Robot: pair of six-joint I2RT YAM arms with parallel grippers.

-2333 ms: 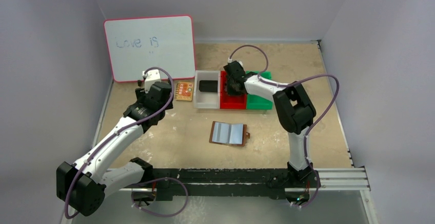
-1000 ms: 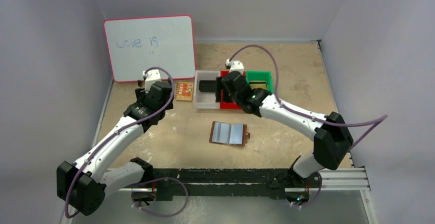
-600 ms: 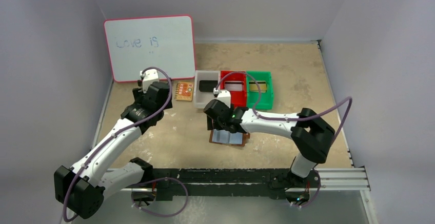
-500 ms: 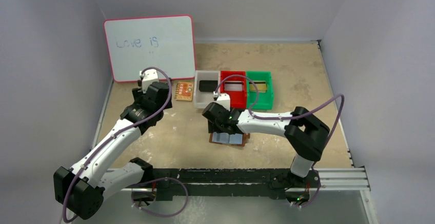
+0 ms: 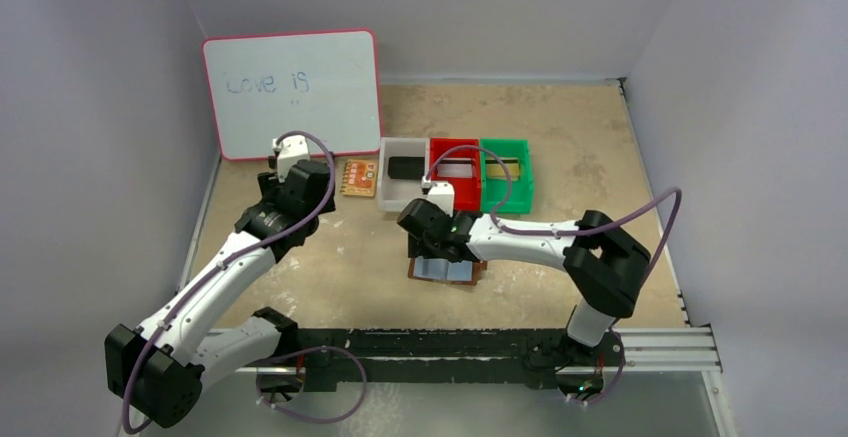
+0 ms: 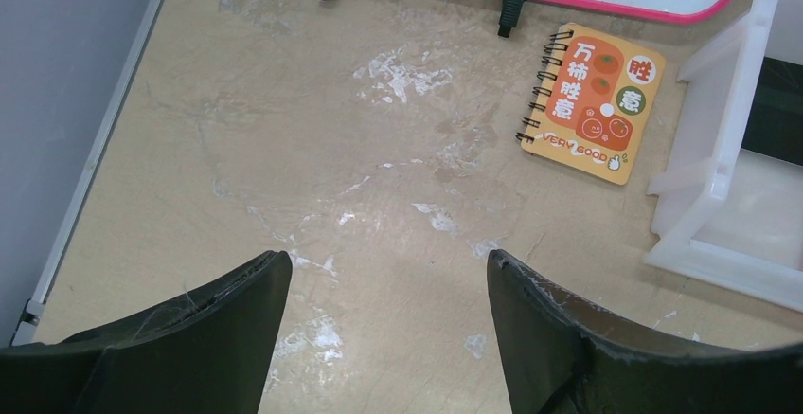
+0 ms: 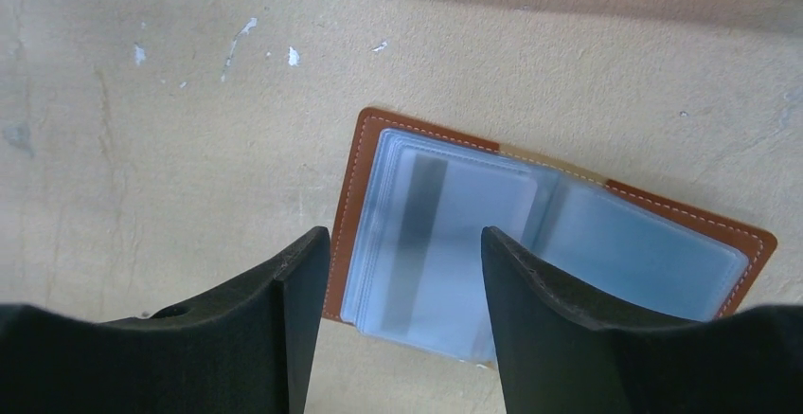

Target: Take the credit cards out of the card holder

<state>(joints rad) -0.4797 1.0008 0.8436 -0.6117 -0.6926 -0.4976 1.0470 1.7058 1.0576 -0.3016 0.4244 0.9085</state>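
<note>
The brown card holder lies open on the table, its pale blue sleeves facing up. A credit card with a dark stripe shows through the left sleeve. My right gripper hovers over the holder's left half, open, its fingertips straddling that sleeve's left edge with nothing between them. My left gripper is far off to the left, open above bare table. A black card lies in the white bin.
White, red and green bins stand in a row behind the holder. An orange spiral notebook lies left of them, beside the white bin. A whiteboard leans at the back left.
My right arm swung from the bins forward and down over the card holder, and its jaws opened. The left arm barely moved.
</note>
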